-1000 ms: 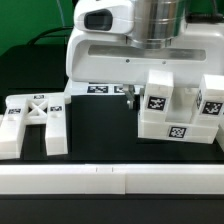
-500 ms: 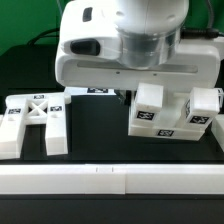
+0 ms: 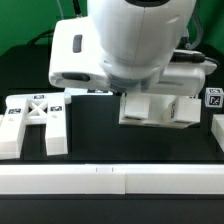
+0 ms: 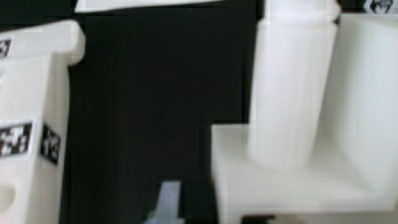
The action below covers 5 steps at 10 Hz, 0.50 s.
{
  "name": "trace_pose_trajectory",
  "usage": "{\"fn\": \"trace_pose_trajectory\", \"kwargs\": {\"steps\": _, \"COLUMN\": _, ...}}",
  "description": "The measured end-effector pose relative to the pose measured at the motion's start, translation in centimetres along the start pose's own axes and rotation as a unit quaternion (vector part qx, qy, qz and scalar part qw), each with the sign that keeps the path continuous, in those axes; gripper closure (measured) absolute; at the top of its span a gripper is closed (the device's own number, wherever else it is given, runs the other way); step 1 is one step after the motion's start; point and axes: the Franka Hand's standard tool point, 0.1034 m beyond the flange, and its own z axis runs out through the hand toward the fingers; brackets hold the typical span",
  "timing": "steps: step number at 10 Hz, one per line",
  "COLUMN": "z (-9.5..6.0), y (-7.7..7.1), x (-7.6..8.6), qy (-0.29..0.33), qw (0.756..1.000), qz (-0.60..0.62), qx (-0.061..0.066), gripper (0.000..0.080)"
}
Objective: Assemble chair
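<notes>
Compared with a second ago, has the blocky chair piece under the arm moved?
Yes. The blocky chair piece has turned and shifted toward the exterior view's left, closer to the X-braced frame, which has not moved.

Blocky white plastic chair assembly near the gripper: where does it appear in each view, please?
Exterior view: the blocky white plastic chair assembly is right of centre; the X-braced white frame lies far left.
Wrist view: its post-and-block shape stands near the shut gripper.
Shared landmark: the black tabletop.
</notes>
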Motion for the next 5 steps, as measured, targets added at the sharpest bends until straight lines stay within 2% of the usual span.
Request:
{"fn": "trace_pose_trajectory", "kwargs": {"steps": 1, "z": 1.5, "y": 0.3, "x": -2.0, "qy": -0.071, "qw": 0.997, "qz": 0.013, "qx": 0.004, "gripper": 0.0764}}
{"fn": "trace_pose_trajectory", "kwargs": {"steps": 2, "z": 2.1, "y": 0.4, "x": -1.1, "qy": -0.087, "qw": 0.996, "qz": 0.014, "qx": 0.000, "gripper": 0.0764}}
{"fn": "trace_pose_trajectory", "kwargs": {"steps": 3, "z": 2.6, "y": 0.3, "x": -1.8, "qy": -0.103, "qw": 0.995, "qz": 0.013, "qx": 0.000, "gripper": 0.0764}}
{"fn": "trace_pose_trajectory", "kwargs": {"steps": 5, "z": 3.4, "y": 0.2, "x": -1.2, "qy": -0.074, "qw": 0.997, "qz": 0.014, "qx": 0.000, "gripper": 0.0764}}
